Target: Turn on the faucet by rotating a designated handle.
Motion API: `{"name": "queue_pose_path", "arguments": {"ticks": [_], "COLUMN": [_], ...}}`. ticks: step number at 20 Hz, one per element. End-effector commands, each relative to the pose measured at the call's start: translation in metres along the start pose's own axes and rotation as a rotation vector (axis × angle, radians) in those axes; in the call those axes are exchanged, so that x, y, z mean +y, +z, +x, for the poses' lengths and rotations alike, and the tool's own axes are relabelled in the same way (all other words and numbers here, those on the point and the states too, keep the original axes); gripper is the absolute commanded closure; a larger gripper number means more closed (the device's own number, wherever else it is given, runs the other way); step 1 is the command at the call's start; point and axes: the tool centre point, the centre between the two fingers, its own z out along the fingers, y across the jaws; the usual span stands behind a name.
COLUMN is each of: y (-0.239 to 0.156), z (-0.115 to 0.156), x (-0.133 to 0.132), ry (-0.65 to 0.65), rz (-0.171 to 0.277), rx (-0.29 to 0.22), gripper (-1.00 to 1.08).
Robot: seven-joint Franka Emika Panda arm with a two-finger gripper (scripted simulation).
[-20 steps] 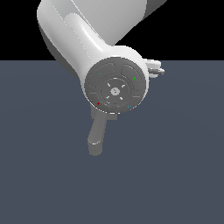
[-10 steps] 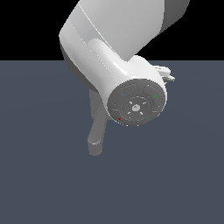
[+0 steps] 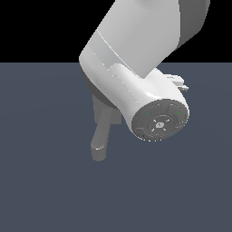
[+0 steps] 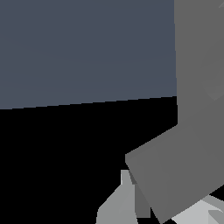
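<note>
The faucet (image 3: 100, 131) stands on the dark blue-grey table (image 3: 41, 181), and most of it is hidden behind the robot arm (image 3: 136, 68). In the exterior view only one long grey bar shows clearly, running from behind the arm's wrist flange (image 3: 159, 121) down and toward the exterior view's left, ending in a blunt tip near the table. A flat upright piece, probably the back plate, peeks out just above that bar. Whether the bar is the thick spout or the slim handle cannot be settled from this angle, since the hub and the second bar are covered by the arm.

The right side of the wrist view is taken up by flat grey faces of the fixture (image 4: 192, 131) very close to the camera, one tall and upright and one slanted across it, with a pale shape (image 4: 120, 203) at the picture's edge that may be part of the hand. The fingers themselves are not identifiable, so I cannot tell whether they are wide, narrow or closed on anything.

The relation that counts is this: the arm's end sits right against the faucet, on the side away from the visible bar's tip. Judging by that closeness, the coming move is a sideways push or pull across the handle's long axis, swinging it about its hub. Confusing spout with handle looks like the main risk.
</note>
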Motion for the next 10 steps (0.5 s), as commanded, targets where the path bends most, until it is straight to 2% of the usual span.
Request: {"name": "queue_pose_path", "arguments": {"ticks": [1,10], "y": [-0.001,-0.002], "z": [0.006,0.039], "x": [0.005,-0.003], "ry": [-0.022,-0.034], "rz": [-0.036,-0.049], "rx": [0.034,0.053], "gripper": [1.08,1.08]}}
